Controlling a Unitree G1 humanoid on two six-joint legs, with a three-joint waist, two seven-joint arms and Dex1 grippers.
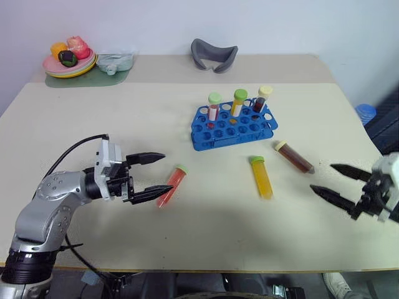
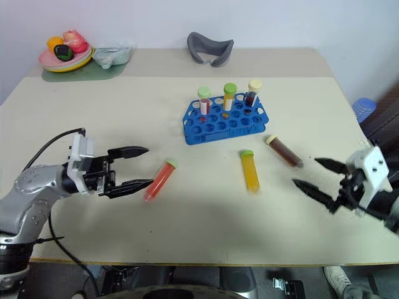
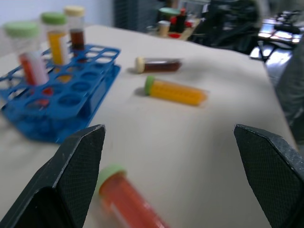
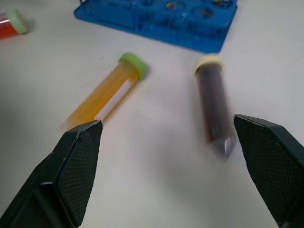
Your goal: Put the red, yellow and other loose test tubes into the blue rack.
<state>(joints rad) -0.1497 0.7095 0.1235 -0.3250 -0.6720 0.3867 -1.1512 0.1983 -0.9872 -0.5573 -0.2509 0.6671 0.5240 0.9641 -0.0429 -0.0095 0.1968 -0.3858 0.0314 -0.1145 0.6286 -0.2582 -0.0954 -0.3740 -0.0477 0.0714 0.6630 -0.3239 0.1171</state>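
Observation:
Three loose test tubes lie on the beige table in front of the blue rack [image 1: 232,126]. The red one [image 1: 171,186] has a pale green cap, and my left gripper [image 1: 167,172] is open near it, the fingertips still well above the table. The yellow tube [image 1: 261,177] and the dark brown tube [image 1: 294,156] lie side by side further right. My right gripper [image 1: 322,177] is open just right of the brown tube, holding nothing. In the right wrist view the yellow tube [image 4: 107,92] and the brown tube [image 4: 213,104] lie ahead of the spread fingers.
Three capped tubes stand upright along the rack's far row [image 1: 239,101]. A plate of toy food [image 1: 68,62] and a teal dish [image 1: 115,62] sit at the far left corner. A grey curved object [image 1: 214,55] lies at the far middle. The table's right edge is near my right gripper.

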